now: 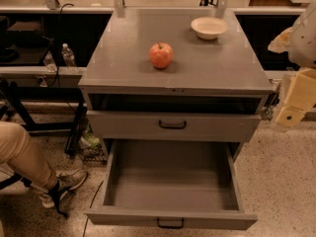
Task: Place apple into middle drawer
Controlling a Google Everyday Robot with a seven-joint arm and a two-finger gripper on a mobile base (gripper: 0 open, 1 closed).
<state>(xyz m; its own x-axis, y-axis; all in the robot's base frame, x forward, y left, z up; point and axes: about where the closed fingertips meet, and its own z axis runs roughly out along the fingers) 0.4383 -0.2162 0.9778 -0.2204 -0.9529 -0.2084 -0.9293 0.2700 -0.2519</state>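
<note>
The apple, red-orange with a short stem, sits on the grey cabinet top, a little left of centre. The middle drawer is pulled wide open below; its plain grey tray holds nothing, and its black handle is at the bottom edge of the view. The gripper, pale yellowish, hangs at the far right edge beside the cabinet's right front corner. It is well apart from the apple and higher than the upper drawer front.
A shallow white bowl stands at the back right of the top. A shut drawer front with a black handle lies above the open drawer, with a dark slot above it. A person's leg and shoe are on the floor at left. Water bottles stand behind the cabinet at left.
</note>
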